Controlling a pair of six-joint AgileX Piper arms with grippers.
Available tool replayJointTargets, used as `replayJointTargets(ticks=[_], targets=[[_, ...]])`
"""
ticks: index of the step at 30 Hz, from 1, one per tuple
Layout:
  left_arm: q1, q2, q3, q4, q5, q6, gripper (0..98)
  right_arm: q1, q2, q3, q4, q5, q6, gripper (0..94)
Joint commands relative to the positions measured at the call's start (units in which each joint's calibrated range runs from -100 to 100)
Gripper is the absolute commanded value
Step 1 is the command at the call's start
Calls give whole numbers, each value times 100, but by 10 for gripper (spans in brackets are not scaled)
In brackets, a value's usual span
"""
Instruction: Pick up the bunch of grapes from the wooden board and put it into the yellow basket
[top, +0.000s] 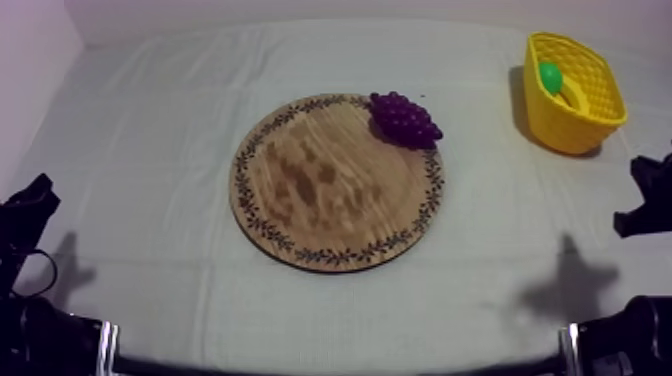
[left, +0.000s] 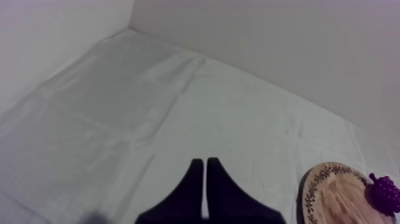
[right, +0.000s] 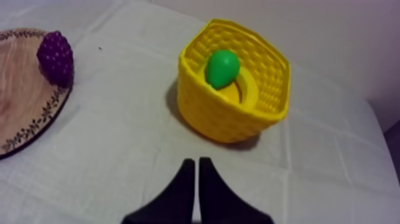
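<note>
A purple bunch of grapes (top: 405, 119) lies on the far right rim of the round wooden board (top: 320, 190) at the table's middle. The yellow basket (top: 590, 115) stands at the far right with a green pear (top: 551, 77) and a banana (top: 566, 97) inside. My left gripper (top: 30, 200) rests low at the left edge, and its fingers lie together as a narrow wedge (left: 205, 164) over bare cloth. My right gripper (top: 645, 190) is above the table at the right, shut (right: 196, 164), pointing at the cloth in front of the basket (right: 232, 113). The grapes (right: 56, 56) sit on the board's rim (right: 36, 119) off to one side.
The grey-white cloth (top: 150, 130) covers the whole table, with open room between the board and the basket. A pale wall (left: 268, 42) closes off the far side. In the left wrist view the board (left: 333, 196) and grapes (left: 385, 193) lie at the lower right corner.
</note>
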Motion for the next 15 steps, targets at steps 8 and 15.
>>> replayJointTargets(ticks=[8,15], targets=[[-1,3,4,1,3,0,0,20,1286,-1919,-416,458,67,2],[-1,3,4,1,3,0,0,-31,2297,-2949,-466,903,0,2]])
